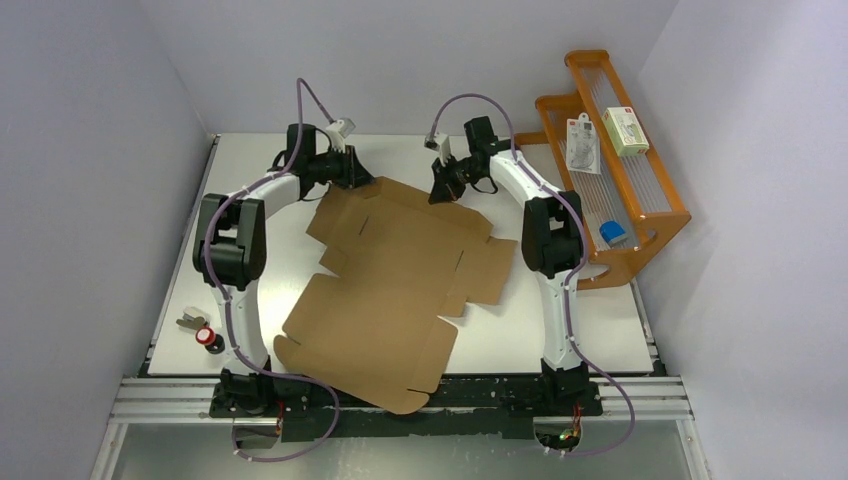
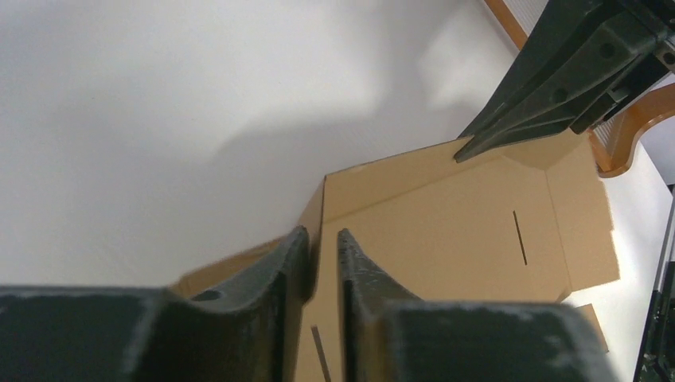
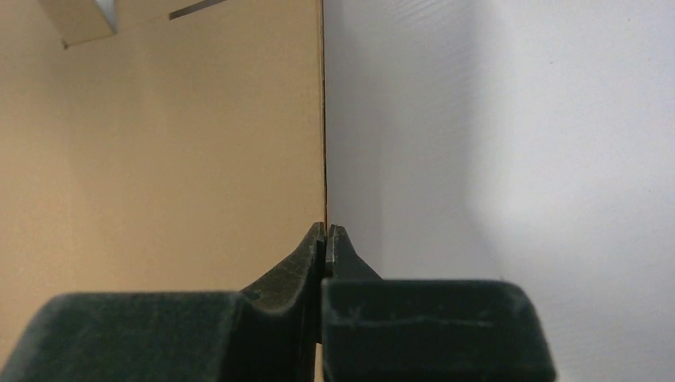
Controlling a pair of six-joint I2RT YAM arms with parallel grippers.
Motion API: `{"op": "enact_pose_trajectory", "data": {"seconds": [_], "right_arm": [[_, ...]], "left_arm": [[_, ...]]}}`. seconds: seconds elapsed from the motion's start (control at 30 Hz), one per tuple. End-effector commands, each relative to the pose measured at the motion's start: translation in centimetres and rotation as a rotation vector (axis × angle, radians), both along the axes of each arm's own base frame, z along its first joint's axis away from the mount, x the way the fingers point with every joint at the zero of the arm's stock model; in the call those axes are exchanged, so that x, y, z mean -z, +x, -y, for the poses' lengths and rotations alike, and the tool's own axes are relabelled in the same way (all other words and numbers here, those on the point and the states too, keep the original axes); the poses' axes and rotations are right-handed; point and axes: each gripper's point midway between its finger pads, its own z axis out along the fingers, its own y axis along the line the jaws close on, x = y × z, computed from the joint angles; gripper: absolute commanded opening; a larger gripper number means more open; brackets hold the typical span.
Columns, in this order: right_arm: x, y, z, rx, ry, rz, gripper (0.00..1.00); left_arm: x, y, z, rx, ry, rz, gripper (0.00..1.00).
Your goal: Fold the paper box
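My right hand (image 3: pixel 326 232) is shut tight. Its two fingers pinch the thin edge of the paper box (image 1: pixel 390 270), and that edge runs straight up from my fingertips in the right wrist view. The brown card fills the left of that view and the white table (image 1: pixel 560 330) fills the right.

My left hand (image 2: pixel 323 248) is open just a little. A bent-up edge of the brown card stands in the small gap between its fingers (image 2: pixel 290 259). I think they are not squeezing it, but it is hard to see from so close.

Both hands are at the far end of the sheet, the left one at the far left corner and the right one near the middle of the far edge.

The paper box is a big flat sheet with flaps and slots. It lies slanted across the middle of the table, and its near corner hangs over the edge between my two arms.

An orange rack (image 1: pixel 655 215) stands off to the right with small white packs (image 1: pixel 583 142) on it.
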Motion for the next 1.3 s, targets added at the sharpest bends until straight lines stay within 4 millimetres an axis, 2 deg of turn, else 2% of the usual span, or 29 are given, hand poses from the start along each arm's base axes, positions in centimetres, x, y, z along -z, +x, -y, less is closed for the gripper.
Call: {"op": "enact_pose_trajectory", "data": {"seconds": [0.0, 0.17, 0.33, 0.53, 0.77, 1.03, 1.17, 1.27], "right_arm": [[-2.9, -0.1, 0.7, -0.021, -0.018, 0.086, 0.0], [-4.2, -0.4, 1.1, -0.017, -0.069, 0.184, 0.0], [-4.5, -0.7, 1.4, -0.005, -0.183, 0.296, 0.0], [-3.8, -1.3, 0.8, 0.048, -0.38, 0.478, 0.0], [-4.7, -2.7, -0.6, 0.09, -0.488, 0.73, 0.0], [-6.4, -3.7, -1.8, 0.063, -0.434, 0.727, 0.0], [-8.0, -3.6, -2.2, 0.073, -0.425, 0.743, 0.0], [-9.1, -3.7, -2.2, 0.072, -0.428, 0.787, 0.0]], "left_arm": [[-4.5, -0.4, -0.1, -0.01, 0.009, 0.117, 0.3], [-6.1, -1.2, -1.9, -0.128, 0.051, 0.117, 0.53], [-6.7, -2.9, -4.7, -0.321, 0.085, 0.082, 0.65], [-4.9, -6.1, -8.7, -0.565, 0.127, 0.017, 0.73], [-3.3, -8.9, -11.2, -0.668, 0.18, -0.014, 0.77], [-1.6, -11.4, -10.9, -0.677, 0.125, -0.093, 0.77], [-1.2, -13.8, -8.8, -0.63, 0.008, -0.134, 0.72], [-0.9, -15.8, -7.3, -0.584, -0.015, -0.15, 0.66]]}}
